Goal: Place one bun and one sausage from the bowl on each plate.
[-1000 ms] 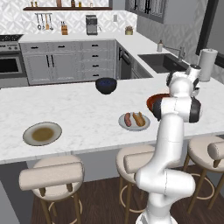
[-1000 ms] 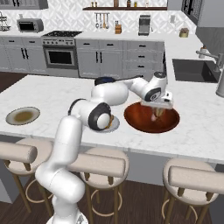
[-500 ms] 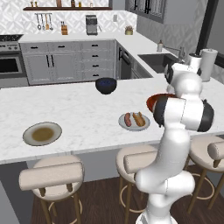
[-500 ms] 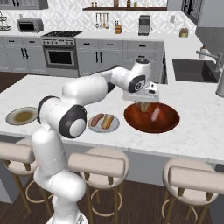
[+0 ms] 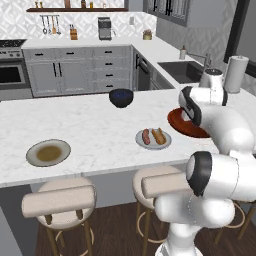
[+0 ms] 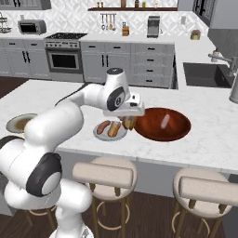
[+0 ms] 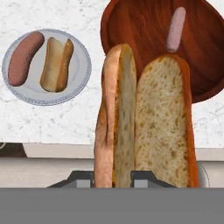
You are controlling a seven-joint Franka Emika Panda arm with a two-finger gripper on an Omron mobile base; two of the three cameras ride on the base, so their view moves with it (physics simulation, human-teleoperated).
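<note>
gripper (image 6: 129, 122) holding bun (image 7: 144, 122), sausage (image 7: 176, 29) (hand view) apparently in bowl (image 7: 205, 65)

I stood in a home kitchen: grey cabinets (image 5: 75, 75), an oven (image 6: 64, 60), a microwave (image 6: 29, 27), a sink (image 6: 204, 74) with faucet (image 6: 223, 58), a marble island (image 5: 75, 120) and stools (image 6: 104, 174) showed it.

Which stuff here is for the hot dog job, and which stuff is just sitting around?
For the job:
- bun held in the fingers
- pink sausage left in the wooden bowl
- grey plate already holding a bun and sausage
- brown-centred plate, nothing on it yet

Just sitting around:
- dark bowl
- paper towel roll
- stools
</note>
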